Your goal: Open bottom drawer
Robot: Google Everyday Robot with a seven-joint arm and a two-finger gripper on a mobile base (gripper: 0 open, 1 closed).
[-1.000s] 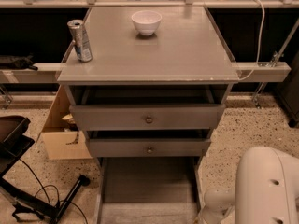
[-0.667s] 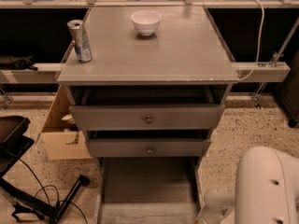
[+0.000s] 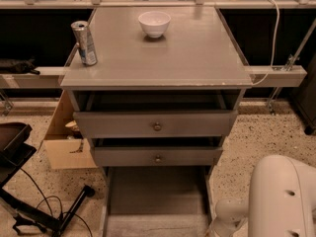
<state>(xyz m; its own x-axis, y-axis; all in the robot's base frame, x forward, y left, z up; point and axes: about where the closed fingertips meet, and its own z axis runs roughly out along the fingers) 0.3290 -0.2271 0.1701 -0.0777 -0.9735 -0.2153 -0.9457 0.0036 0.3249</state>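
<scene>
The grey cabinet (image 3: 158,53) has three drawers. The top drawer front (image 3: 123,126) and the middle drawer front (image 3: 123,157) each show a small brass knob and stand slightly out. The bottom drawer (image 3: 158,191) is pulled far out towards me, so I look down into its bare grey inside. Its front lies at the bottom edge of the view and its knob is hidden. My gripper is not in view. Only the white arm housing (image 3: 281,196) shows at the bottom right, beside the drawer's right side.
A white bowl (image 3: 154,22) and a drink can (image 3: 85,42) stand on the cabinet top. A cardboard box (image 3: 66,142) sits on the floor to the left, with a black stand and cables (image 3: 44,211) in front of it. A white rail (image 3: 276,75) runs behind.
</scene>
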